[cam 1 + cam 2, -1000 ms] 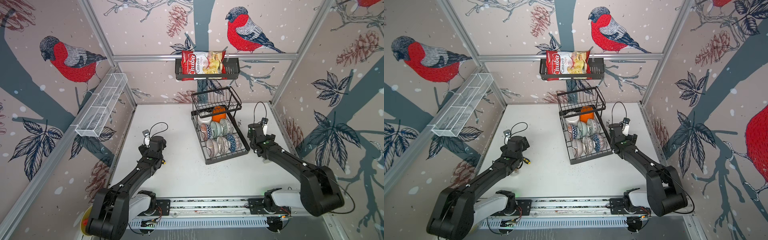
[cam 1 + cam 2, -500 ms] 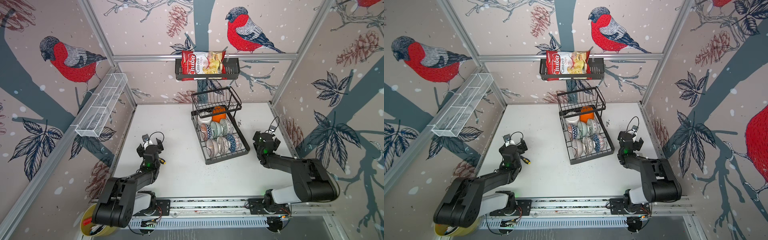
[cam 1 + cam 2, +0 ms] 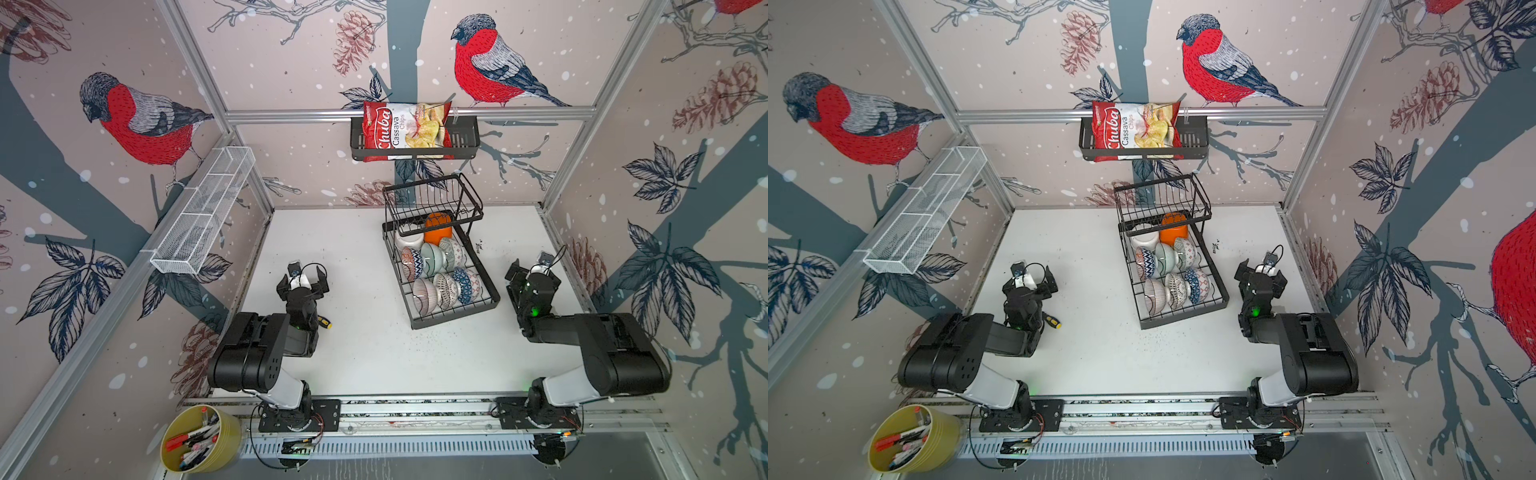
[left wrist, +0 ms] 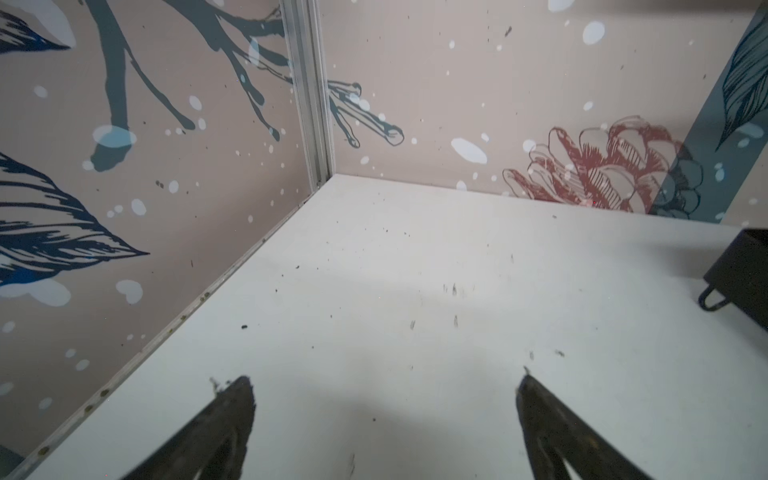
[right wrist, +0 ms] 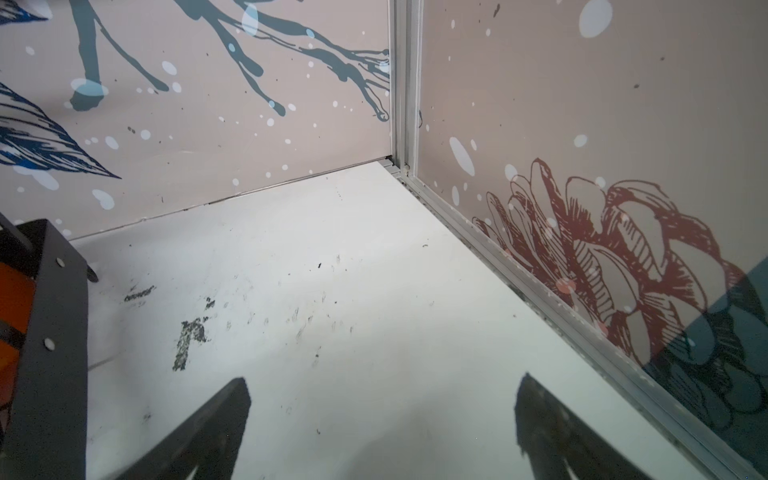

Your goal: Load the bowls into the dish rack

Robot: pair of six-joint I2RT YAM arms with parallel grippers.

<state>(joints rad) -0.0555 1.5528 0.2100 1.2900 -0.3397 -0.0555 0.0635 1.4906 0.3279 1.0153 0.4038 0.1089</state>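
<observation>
The black wire dish rack [image 3: 455, 314] [image 3: 1183, 320] stands right of the table's middle, and its raised basket tier is empty. Several bowls stand on edge in its lower tier: a white bowl [image 3: 408, 240], an orange bowl [image 3: 437, 227] [image 3: 1173, 230] and rows of patterned ones [image 3: 444, 286]. My left gripper [image 3: 302, 282] [image 3: 1030, 280] [image 4: 385, 380] is open and empty over bare table, well left of the rack. My right gripper [image 3: 534, 272] [image 3: 1261, 272] [image 5: 383, 382] is open and empty just right of the rack. A rack corner [image 4: 744, 274] shows in the left wrist view. The rack wall [image 5: 50, 332] and the orange bowl [image 5: 12, 307] show in the right wrist view.
A chips bag [image 3: 405, 131] sits in a black wall basket on the back wall. A white mesh shelf [image 3: 203, 212] hangs on the left wall. A screwdriver [image 3: 324, 323] lies beside the left arm. A yellow tub of pens [image 3: 199, 438] stands off the table's front left.
Both arms have folded back toward the front rail, and the right gripper has drawn away from the rack's side. Both grippers have stayed open and empty.
</observation>
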